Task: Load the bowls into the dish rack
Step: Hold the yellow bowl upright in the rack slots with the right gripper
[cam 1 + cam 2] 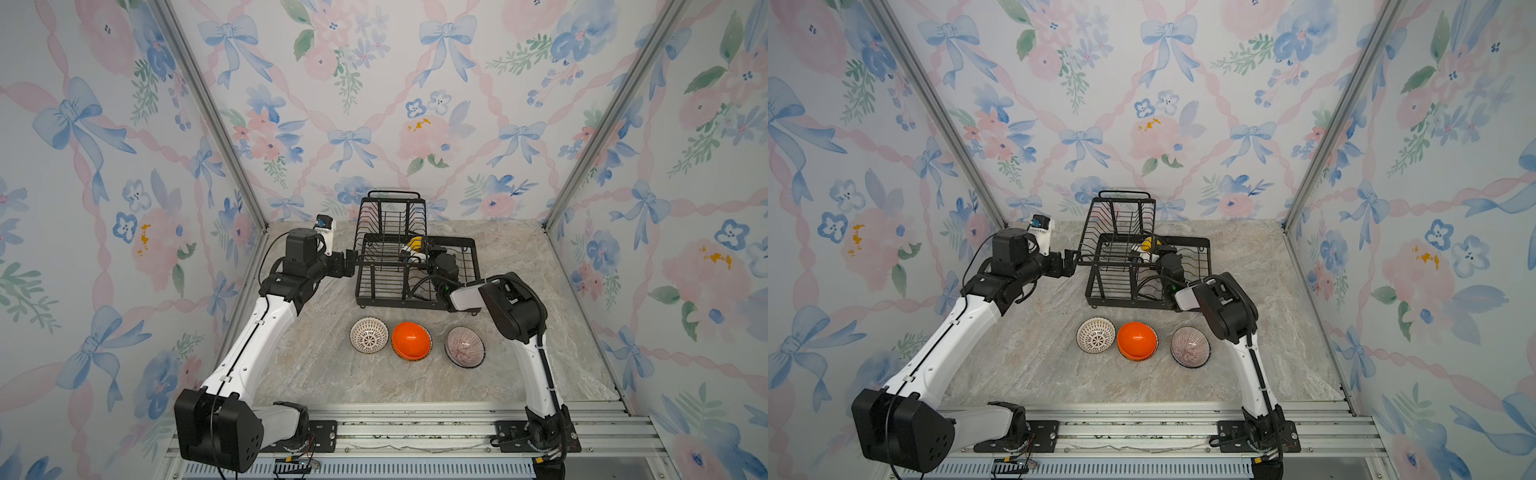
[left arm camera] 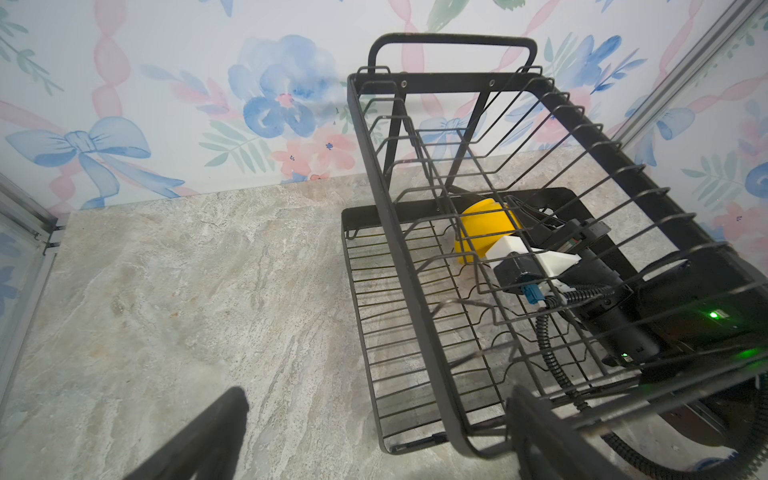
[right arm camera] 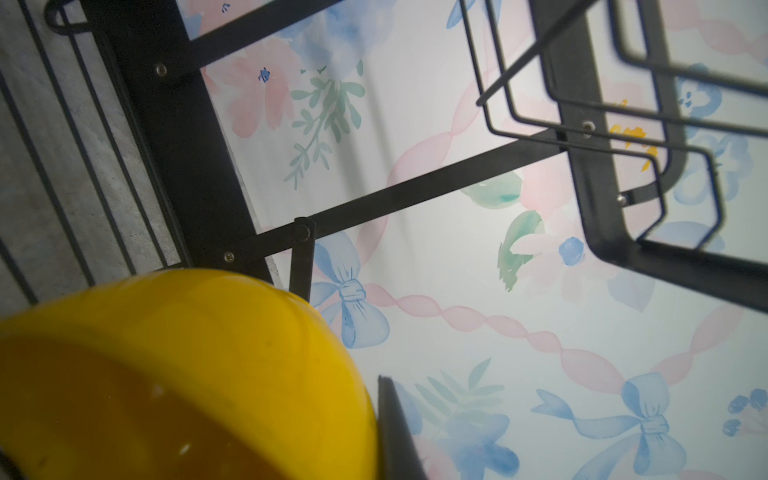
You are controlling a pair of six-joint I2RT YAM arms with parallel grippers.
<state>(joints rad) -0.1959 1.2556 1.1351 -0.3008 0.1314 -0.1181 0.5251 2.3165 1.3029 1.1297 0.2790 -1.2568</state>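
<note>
The dish rack point(image 1: 399, 306) stands at the back of the stone-patterned table point(image 1: 332, 374), close to the flowered wall. Its raised upper basket point(image 1: 392, 200) is on the left and its wider lower tray point(image 1: 453, 240) reaches out to the right.

The right gripper point(image 2: 519, 214) reaches into the lower tray from the right side and is clamped on the rim of the yellow bowl point(image 2: 484, 230). The bowl is tipped on its side toward the back of the tray, partly under the upper basket. In the right wrist view one dark finger point(image 3: 397, 436) lies against the bowl's edge.

The left gripper point(image 1: 352, 261) is at the left end of the upper basket with its jaws spread wide. A corner of the basket rim lies between them. Whether they touch the wire cannot be told.

Three bowls sit in a row on the table in front of the rack: the lattice bowl point(image 1: 369, 335) on the left, the orange bowl point(image 1: 411, 340) just beside it, and the pink-striped bowl point(image 1: 464, 345) a little apart on the right. A second rim shows under both the orange and the striped one.
</note>
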